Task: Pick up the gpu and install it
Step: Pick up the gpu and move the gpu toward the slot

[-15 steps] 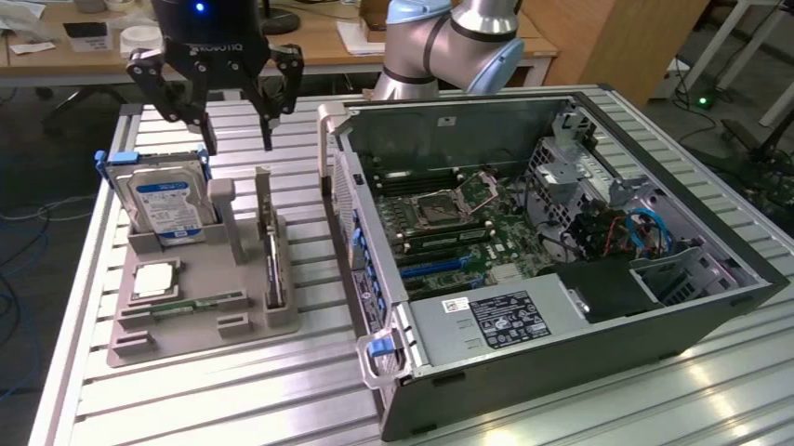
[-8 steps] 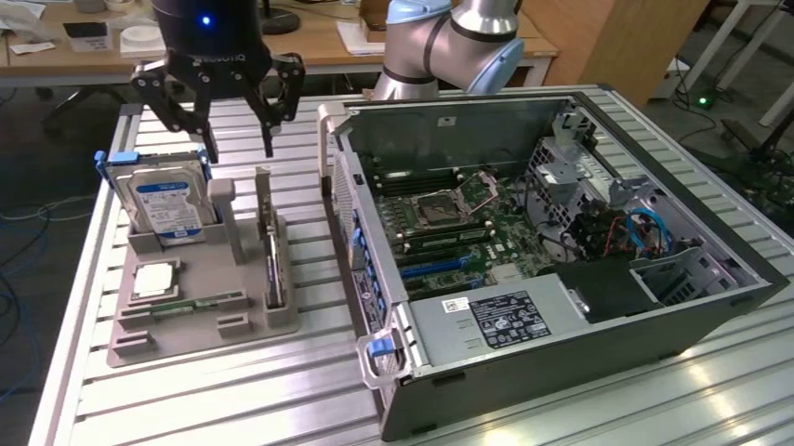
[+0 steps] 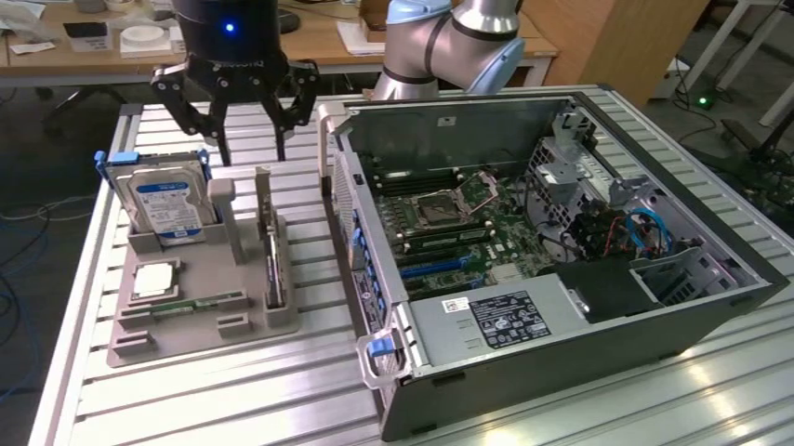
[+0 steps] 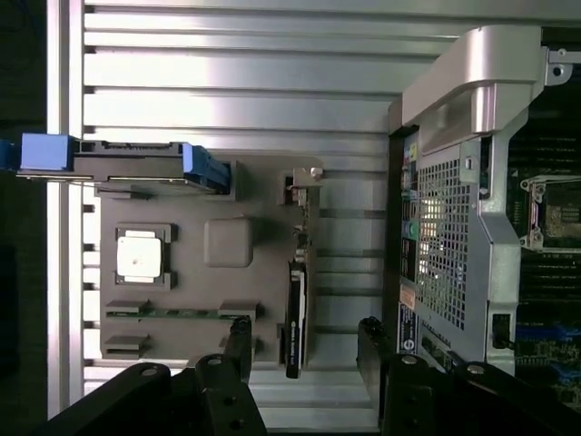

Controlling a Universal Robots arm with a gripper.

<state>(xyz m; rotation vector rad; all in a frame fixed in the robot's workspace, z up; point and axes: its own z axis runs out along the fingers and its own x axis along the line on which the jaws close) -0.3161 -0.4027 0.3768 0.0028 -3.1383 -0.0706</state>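
Overhead — wide-spread claw [image 3: 255,149], gpu [image 4: 297,307] edge-on below

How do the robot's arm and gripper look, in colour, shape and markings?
The arm is a rounded silver-grey tube with pale blue joint caps. The gripper is black: a cylindrical body carrying a small lit blue light, and two jointed fingers built of chunky links.

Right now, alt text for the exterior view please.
Open gripper hovers above the grey parts holder, roughly over the gpu standing on edge. A blue-labelled hard drive stands beside it; an open computer case lies at the exterior view's right.
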